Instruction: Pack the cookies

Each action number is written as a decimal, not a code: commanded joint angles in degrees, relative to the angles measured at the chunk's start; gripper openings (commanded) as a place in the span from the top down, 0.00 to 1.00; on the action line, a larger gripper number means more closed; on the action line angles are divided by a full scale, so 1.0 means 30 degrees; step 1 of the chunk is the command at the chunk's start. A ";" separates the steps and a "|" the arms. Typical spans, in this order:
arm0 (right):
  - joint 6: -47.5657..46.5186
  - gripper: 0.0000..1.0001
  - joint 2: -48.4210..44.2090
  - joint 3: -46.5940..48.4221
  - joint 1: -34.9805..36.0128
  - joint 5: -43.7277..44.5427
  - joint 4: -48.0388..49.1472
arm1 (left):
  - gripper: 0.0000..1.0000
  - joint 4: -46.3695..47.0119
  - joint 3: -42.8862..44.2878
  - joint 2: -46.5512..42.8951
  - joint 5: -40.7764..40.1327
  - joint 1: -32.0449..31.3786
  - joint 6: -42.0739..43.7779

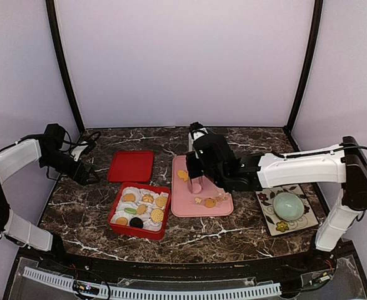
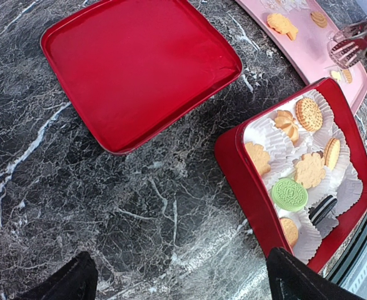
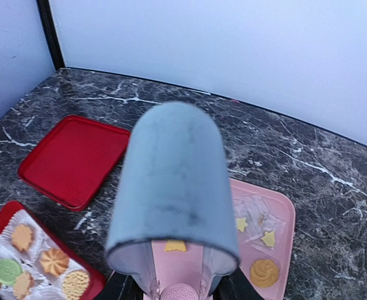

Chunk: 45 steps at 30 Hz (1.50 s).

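Observation:
Several cookies [image 1: 142, 209] lie in white paper cups inside the red box [image 1: 117, 225], among them a green round [image 2: 289, 194] and a black one [image 1: 136, 222]. More cookies lie on the pink tray [image 1: 182, 203]: a fish shape [image 1: 182, 175], a swirl [image 3: 264, 272] and small stars [image 3: 269, 238]. My right gripper [image 1: 196, 178] is over the tray, shut on grey-blue tongs [image 3: 170, 181]. The tongs' clear tips flank a pink round cookie [image 3: 180, 294]. My left gripper [image 2: 183, 284] hangs open over bare table left of the box, holding nothing.
The red lid [image 1: 131, 165] lies flat behind the box. A pale green bowl [image 1: 287, 204] sits on a flowered mat [image 1: 303, 220] at the right, under my right forearm. Dark marble table, walls behind and on both sides.

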 commanded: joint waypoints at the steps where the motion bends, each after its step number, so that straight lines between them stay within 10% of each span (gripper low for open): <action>1: -0.0987 0.74 -0.1152 0.2104 0.2431 0.0949 -0.0077 | 0.03 -0.0123 0.0038 -0.0294 -0.0021 0.0120 0.0108; 13: -0.0217 0.74 0.0930 0.5628 0.6549 0.0329 -0.1912 | 0.03 -0.0005 0.0044 -0.0226 0.0036 0.0120 -0.0001; 45: 0.1769 0.70 0.2600 0.5287 0.6990 -0.1493 -0.1573 | 0.03 -0.0139 0.0019 -0.0497 0.0070 0.0120 0.0042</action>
